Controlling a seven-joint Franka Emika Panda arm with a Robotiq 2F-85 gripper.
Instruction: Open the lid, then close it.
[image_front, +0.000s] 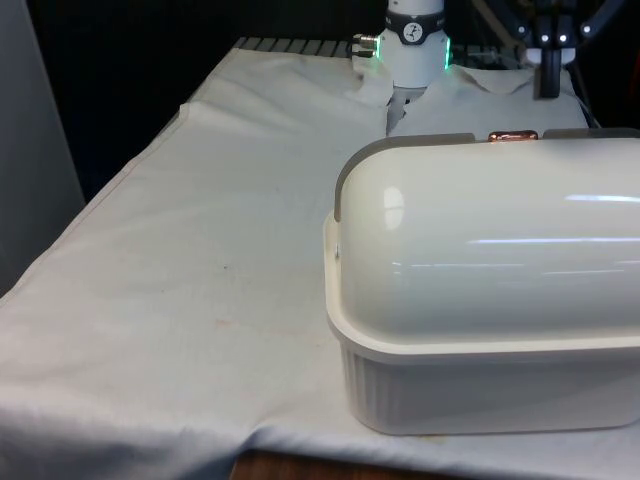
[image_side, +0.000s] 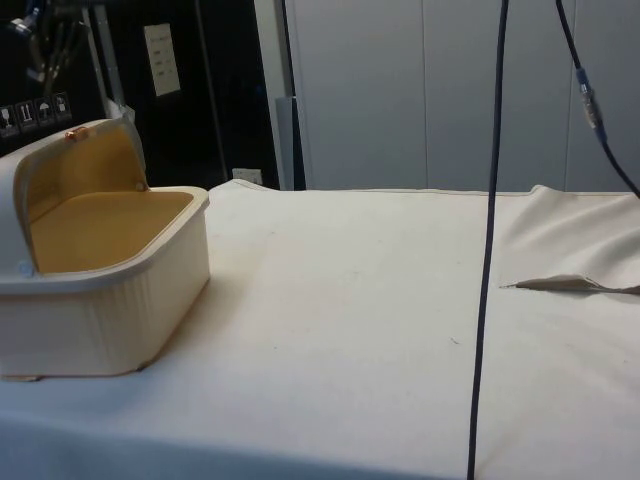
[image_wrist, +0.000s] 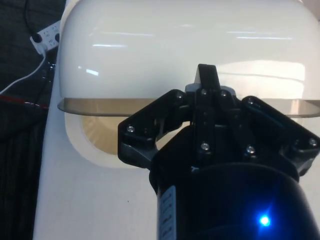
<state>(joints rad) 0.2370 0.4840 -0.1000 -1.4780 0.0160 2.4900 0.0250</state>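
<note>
I have the bread box (image_front: 480, 340) at the near end of the table (image_front: 190, 300), on the front view's right, its right end cut off by the frame; it turns its rounded back to that camera, so the opening is hidden from there. In the side view the box (image_side: 100, 310) sits at the picture's left with the lid (image_side: 85, 150) rolled up and back; the tan interior (image_side: 105, 230) lies exposed, and I see nothing lying in it; the far part of the box is cut off at the frame edge.

A small copper-coloured handle (image_front: 512, 135) shows at the lid's top edge in the front view, and as a small spot (image_side: 72, 132) in the side view.

The gripper (image_wrist: 206, 82) shows from the wrist camera, poised above the lid's raised edge (image_wrist: 100, 106); the two fingers (image_wrist: 206, 75) look pressed together into one narrow tip, with no gap that I can make out and nothing between them. Whether that tip touches the lid, I cannot tell; the black body of the claw hides the spot beneath it.

In the front view the arm's lower part (image_front: 412, 60) and the gripper appear beyond the box; the box's dome covers whatever is below them.
</note>
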